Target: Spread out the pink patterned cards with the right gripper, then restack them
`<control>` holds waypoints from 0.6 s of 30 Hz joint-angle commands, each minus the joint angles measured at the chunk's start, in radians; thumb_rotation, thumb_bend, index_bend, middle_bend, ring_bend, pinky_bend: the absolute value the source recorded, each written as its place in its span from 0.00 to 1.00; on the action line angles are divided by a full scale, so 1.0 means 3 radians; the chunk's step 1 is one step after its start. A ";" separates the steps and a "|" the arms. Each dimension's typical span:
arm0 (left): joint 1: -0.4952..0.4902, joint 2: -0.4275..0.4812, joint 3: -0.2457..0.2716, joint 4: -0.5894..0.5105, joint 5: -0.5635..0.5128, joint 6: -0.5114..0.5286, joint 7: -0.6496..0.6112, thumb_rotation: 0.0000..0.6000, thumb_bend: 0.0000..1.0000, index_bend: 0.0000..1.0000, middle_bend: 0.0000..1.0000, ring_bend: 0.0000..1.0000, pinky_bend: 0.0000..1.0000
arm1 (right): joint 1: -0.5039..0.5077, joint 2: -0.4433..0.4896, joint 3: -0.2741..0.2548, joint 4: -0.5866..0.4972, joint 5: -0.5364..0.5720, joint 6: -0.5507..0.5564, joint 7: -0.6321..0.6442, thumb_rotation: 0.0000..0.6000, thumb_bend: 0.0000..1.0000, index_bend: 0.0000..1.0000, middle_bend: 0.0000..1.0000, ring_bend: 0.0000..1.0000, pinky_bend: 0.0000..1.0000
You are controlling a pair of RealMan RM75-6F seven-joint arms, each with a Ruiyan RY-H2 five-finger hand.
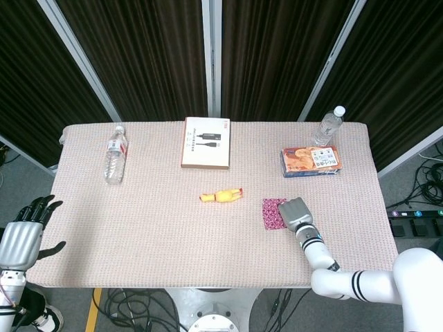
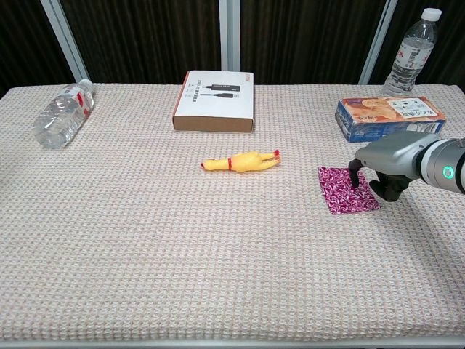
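The pink patterned cards (image 2: 344, 190) lie as one stack on the table mat, right of centre, also visible in the head view as cards (image 1: 273, 213). My right hand (image 2: 389, 163) hovers over the stack's right edge, palm down, with a dark fingertip (image 2: 354, 178) touching the top card near its upper right. In the head view the right hand (image 1: 294, 213) covers the stack's right side. My left hand (image 1: 22, 234) hangs off the table's left edge, fingers apart, holding nothing.
A yellow rubber chicken (image 2: 240, 161) lies mid-table. A brown flat box (image 2: 214, 100) sits at the back centre. A blue snack box (image 2: 389, 117) and an upright water bottle (image 2: 411, 55) stand behind the right hand. Another bottle (image 2: 62, 114) lies at the left.
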 commanded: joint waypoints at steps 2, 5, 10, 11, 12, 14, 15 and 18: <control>0.0000 -0.0002 0.0002 -0.0003 0.0004 0.0001 0.0006 1.00 0.00 0.23 0.22 0.13 0.24 | -0.0011 0.0024 -0.0016 -0.0057 -0.0023 0.0029 -0.0009 1.00 0.61 0.32 1.00 0.84 0.80; -0.0002 0.0000 -0.0005 -0.0006 0.0000 0.0002 0.0005 1.00 0.00 0.23 0.22 0.13 0.24 | -0.0013 0.0030 -0.0018 -0.0087 -0.0029 0.0038 -0.0013 1.00 0.61 0.32 1.00 0.84 0.80; -0.0005 0.0008 -0.0013 -0.0009 -0.0009 -0.0001 -0.0005 1.00 0.00 0.23 0.22 0.13 0.24 | -0.0003 0.0009 -0.0024 -0.0109 -0.0028 0.0043 -0.0043 1.00 0.61 0.32 1.00 0.84 0.80; -0.0007 0.0010 -0.0015 -0.0008 -0.0010 -0.0001 -0.0008 1.00 0.00 0.23 0.22 0.13 0.24 | 0.0000 0.0003 -0.0023 -0.0115 -0.0029 0.0045 -0.0050 1.00 0.61 0.32 1.00 0.84 0.80; -0.0006 0.0010 -0.0016 -0.0008 -0.0010 0.0000 -0.0010 1.00 0.00 0.23 0.22 0.13 0.24 | 0.0003 -0.0002 -0.0022 -0.0120 -0.0028 0.0048 -0.0056 1.00 0.61 0.32 1.00 0.84 0.80; -0.0004 0.0013 -0.0015 -0.0008 -0.0010 0.0003 -0.0016 1.00 0.00 0.23 0.22 0.13 0.24 | 0.0008 -0.0010 -0.0023 -0.0132 -0.0027 0.0057 -0.0069 1.00 0.61 0.32 1.00 0.84 0.80; -0.0005 0.0014 -0.0017 -0.0009 -0.0012 0.0002 -0.0019 1.00 0.00 0.23 0.22 0.13 0.24 | 0.0010 -0.0016 -0.0024 -0.0139 -0.0025 0.0065 -0.0078 1.00 0.61 0.32 1.00 0.84 0.80; 0.0000 0.0017 -0.0015 -0.0009 -0.0010 0.0008 -0.0029 1.00 0.00 0.23 0.22 0.13 0.24 | 0.0012 -0.0029 -0.0031 -0.0147 -0.0009 0.0078 -0.0097 1.00 0.61 0.32 1.00 0.84 0.80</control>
